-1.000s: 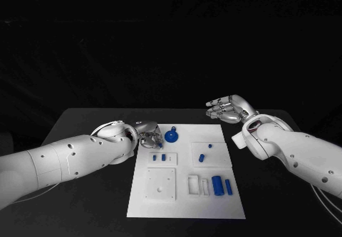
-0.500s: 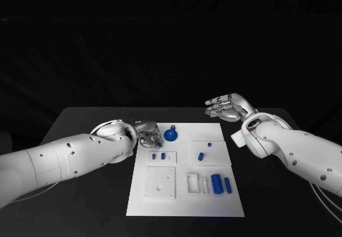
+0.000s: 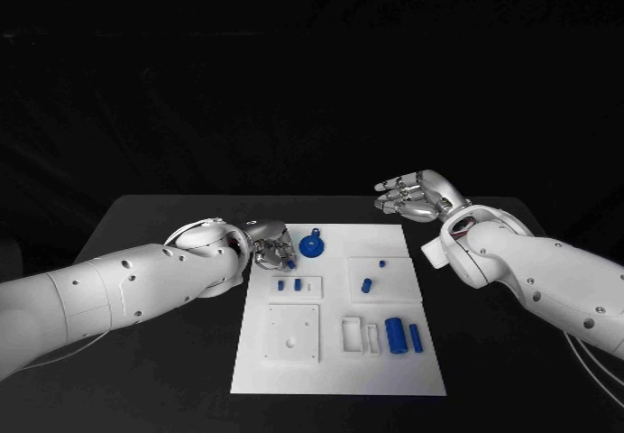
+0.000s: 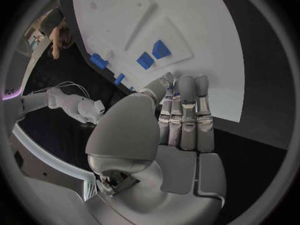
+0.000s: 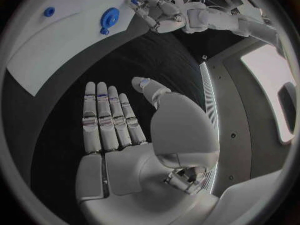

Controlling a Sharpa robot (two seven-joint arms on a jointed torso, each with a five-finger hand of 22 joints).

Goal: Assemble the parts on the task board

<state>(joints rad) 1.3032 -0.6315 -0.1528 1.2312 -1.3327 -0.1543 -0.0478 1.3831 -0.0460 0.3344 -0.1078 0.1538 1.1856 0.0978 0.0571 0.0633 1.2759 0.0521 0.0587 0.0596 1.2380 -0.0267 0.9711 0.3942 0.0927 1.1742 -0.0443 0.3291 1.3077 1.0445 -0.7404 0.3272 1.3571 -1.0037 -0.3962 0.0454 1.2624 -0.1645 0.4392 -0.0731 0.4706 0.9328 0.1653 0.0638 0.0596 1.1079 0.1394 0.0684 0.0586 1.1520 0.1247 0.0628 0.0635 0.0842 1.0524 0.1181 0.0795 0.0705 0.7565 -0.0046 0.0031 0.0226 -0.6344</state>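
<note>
Leftmost, the left hand point(image 3: 270, 252) sits at the board's point(image 3: 341, 383) left edge, near the round blue part point(image 3: 312, 245) at the far end. Its wrist view shows the fingers point(image 4: 187, 115) lying straight and close together with the thumb brought across to their tips, and a speck of blue shows where they meet. Whether a small part is pinched there cannot be told.

On the board, moving right, two short blue pegs point(image 3: 289, 286) stand in a small raised block, and nearer the robot lies a square white plate point(image 3: 293, 335). Next come a narrow white frame point(image 3: 353, 335), then a thick blue cylinder point(image 3: 395, 337) and a thinner blue bar point(image 3: 417, 339) side by side. Above them another block carries a blue peg point(image 3: 367, 288) and a small blue pin point(image 3: 382, 264).

Farthest right, the right hand point(image 3: 417, 198) hangs above the table beyond the board's far right corner, fingers point(image 5: 107, 120) straight and loosely apart, holding nothing.

The step in hand looks like a fine pick or placement by the left hand near the pegs. It would go best with the wrist steady, the thumb and fingertips kept square to the part, and the descent straight, so the neighbouring pegs are not knocked. The right hand could well stay clear until a part on its side is needed.
</note>
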